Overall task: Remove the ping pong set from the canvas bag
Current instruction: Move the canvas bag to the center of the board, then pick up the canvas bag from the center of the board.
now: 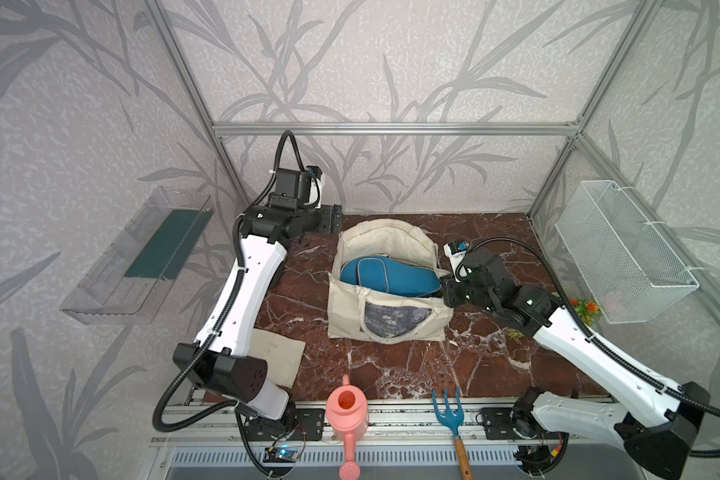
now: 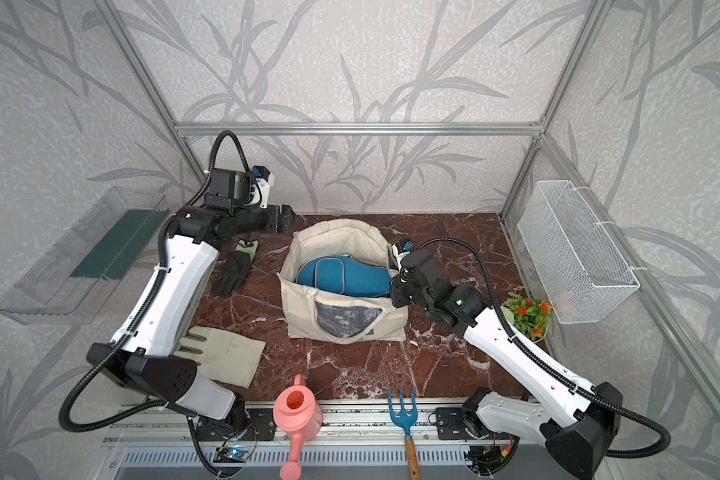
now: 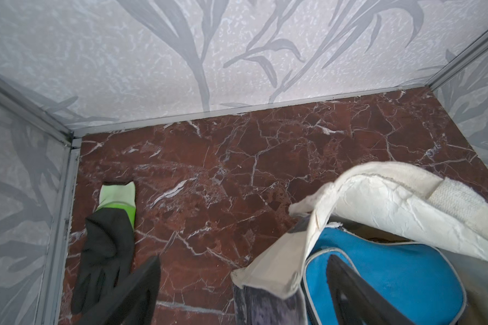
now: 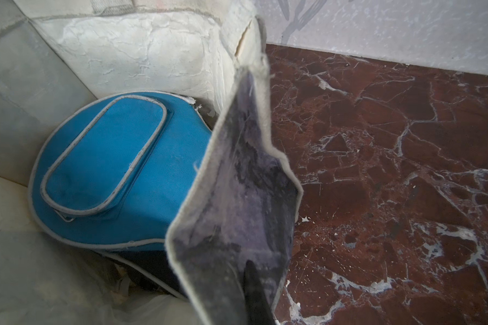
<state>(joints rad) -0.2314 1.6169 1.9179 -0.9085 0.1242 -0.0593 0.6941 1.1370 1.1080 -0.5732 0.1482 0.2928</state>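
Inside the canvas bag (image 1: 350, 316) at mid-desk (image 1: 391, 365): one blue paddle case (image 1: 408, 278), pocket face up, long axis left-to-right, perhaps a second dark case (image 4: 152, 261) beneath. The right gripper (image 1: 447, 293) pinches the bag's side wall, and the left gripper (image 1: 334, 220) hovers at the far corner, fingers (image 3: 141, 281) spread wide

canvas bag (image 1: 344, 307): is showing cream cloth, with a mottled grey-purple printed panel outside
paddle case (image 1: 391, 276): is showing bright blue fabric edged in pale grey piping
table (image 1: 412, 361): is showing dark red-brown marble crossed by white veins
walls (image 1: 391, 62): are showing pale grey under a darker grey leaf print
watering can (image 1: 347, 409): is showing salmon pink
garden fork (image 1: 447, 409): is showing a blue head on a brown wooden handle
glove (image 2: 231, 272): is showing black with a lime-green cuff
long-cuffed glove: is showing beige with olive-green fingers
flowers (image 2: 531, 311): are showing orange among green leaves
wire basket (image 1: 624, 249): is showing white mesh
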